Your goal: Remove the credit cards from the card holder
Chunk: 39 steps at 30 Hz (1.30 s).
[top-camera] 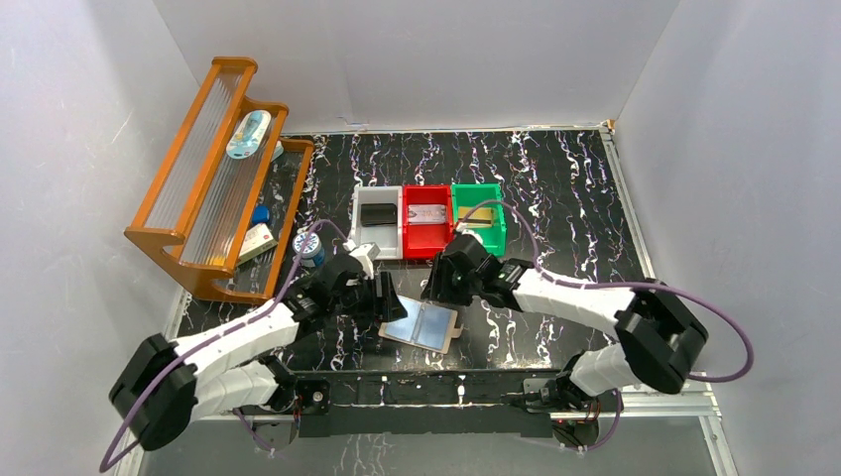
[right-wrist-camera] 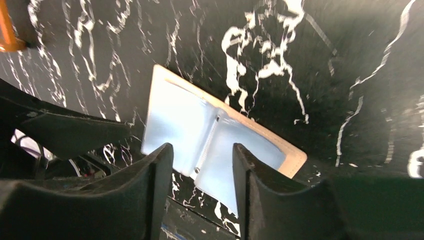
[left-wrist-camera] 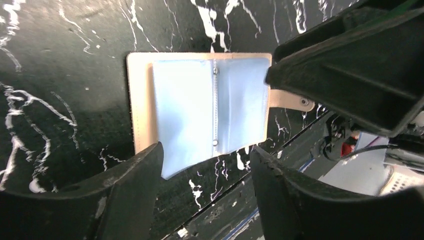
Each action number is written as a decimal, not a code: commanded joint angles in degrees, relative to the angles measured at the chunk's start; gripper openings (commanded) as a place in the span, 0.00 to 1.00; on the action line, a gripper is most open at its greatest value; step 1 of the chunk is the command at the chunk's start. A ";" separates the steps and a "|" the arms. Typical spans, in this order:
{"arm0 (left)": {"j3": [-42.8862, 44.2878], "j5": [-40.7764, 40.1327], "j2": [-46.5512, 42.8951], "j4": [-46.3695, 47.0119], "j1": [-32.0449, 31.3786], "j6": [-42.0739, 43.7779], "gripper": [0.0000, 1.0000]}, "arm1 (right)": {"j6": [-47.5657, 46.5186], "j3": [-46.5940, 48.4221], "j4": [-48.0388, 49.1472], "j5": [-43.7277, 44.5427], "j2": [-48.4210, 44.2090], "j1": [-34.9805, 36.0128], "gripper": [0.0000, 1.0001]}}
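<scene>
Both end effectors (left-wrist-camera: 207, 152) (right-wrist-camera: 202, 147) gaping by flat-open card holder (top-camera: 421, 324) near table edge (top-camera: 476, 370)

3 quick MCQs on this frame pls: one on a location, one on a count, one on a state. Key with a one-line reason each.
1. Where is the card holder?
A) on the wooden rack
B) on the table, between the left gripper and the right gripper
C) inside a bin

2. How many bins stand in the row behind it?
A) two
B) four
C) three

3. The card holder is:
A) open, pockets facing up
B) shut, strap fastened
C) lifted by one gripper

Key:
1 B: the top view shows it lying on the table between both arms' tips.
2 C: grey bin, red bin and green bin stand side by side.
3 A: both wrist views show the pale blue pockets spread flat, with both grippers open and empty.
</scene>
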 commanded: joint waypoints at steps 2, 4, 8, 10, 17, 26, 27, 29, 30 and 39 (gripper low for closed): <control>3.65 -12.02 -9.13 -10.14 -0.40 2.24 0.73 | -7.76 5.97 -8.71 13.04 -8.18 -0.80 0.64; 6.13 -16.90 -11.25 -14.07 -0.38 5.24 0.86 | -9.02 6.50 -10.61 17.47 -11.20 -0.92 0.72; 11.14 -30.00 -13.39 -20.13 -0.35 7.48 0.98 | -11.47 6.63 -13.78 27.10 -17.30 -1.14 0.93; 13.33 -38.82 -13.73 -21.88 -0.39 7.34 0.98 | -13.58 6.34 -14.13 31.39 -20.43 -1.20 0.98; 19.83 -58.76 -11.72 -27.68 -0.40 6.74 0.98 | -19.81 6.10 -13.73 44.02 -28.09 -1.37 0.98; 25.97 -63.61 -10.51 -33.94 -0.40 8.55 0.98 | -25.03 10.45 -15.40 42.13 -24.96 -8.64 0.98; 26.32 -63.68 -11.03 -33.95 -0.46 8.46 0.98 | -25.02 10.97 -15.61 39.06 -24.20 -10.96 0.98; 26.92 -64.62 -11.87 -33.90 -0.39 8.18 0.98 | -25.46 11.69 -15.19 33.96 -23.00 -14.36 0.98; 27.41 -65.24 -12.28 -33.93 -0.40 8.21 0.98 | -25.78 11.86 -14.63 32.27 -22.85 -15.14 0.98; 27.67 -68.71 -14.81 -33.41 -0.40 7.16 0.98 | -27.10 10.76 -10.78 26.02 -23.28 -15.62 0.98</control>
